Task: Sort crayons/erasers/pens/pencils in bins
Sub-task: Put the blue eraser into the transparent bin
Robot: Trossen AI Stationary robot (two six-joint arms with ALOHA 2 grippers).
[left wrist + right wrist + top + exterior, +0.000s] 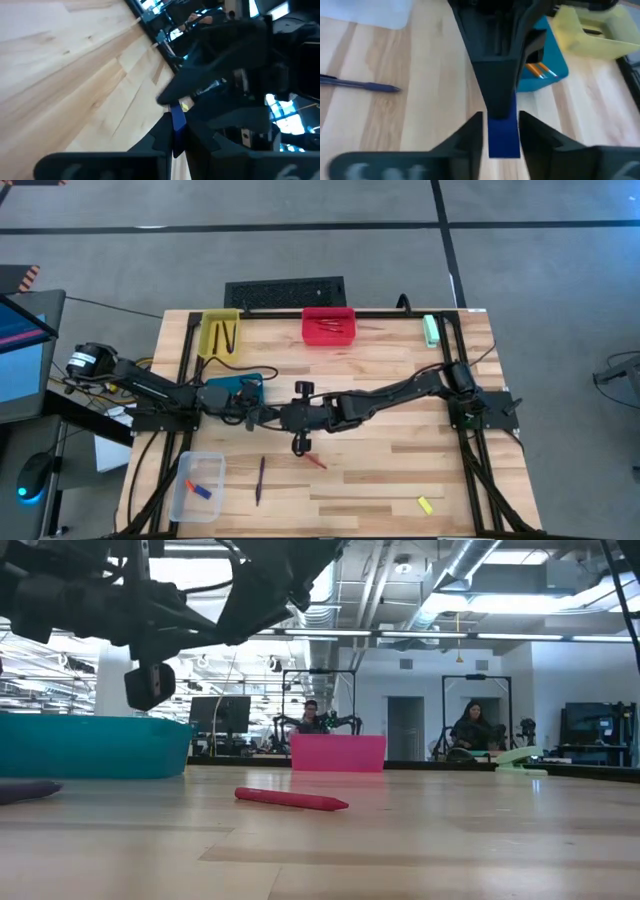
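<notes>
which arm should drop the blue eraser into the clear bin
Left, probably. The clear bin lies on its side of the table, and the left gripper already meets the blue eraser between the right gripper fingers.

A dark-red crayon lies on the wooden surface. Behind it stand a teal bin and a red bin; dark arms hang overhead.

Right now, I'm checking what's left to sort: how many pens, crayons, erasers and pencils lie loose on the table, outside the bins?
Pens: 1
Crayons: 1
Erasers: 1, yellow
Pencils: 0
Total: 3
Not counted: the blue eraser, which is gripped, and the green block at the far edge.
</notes>
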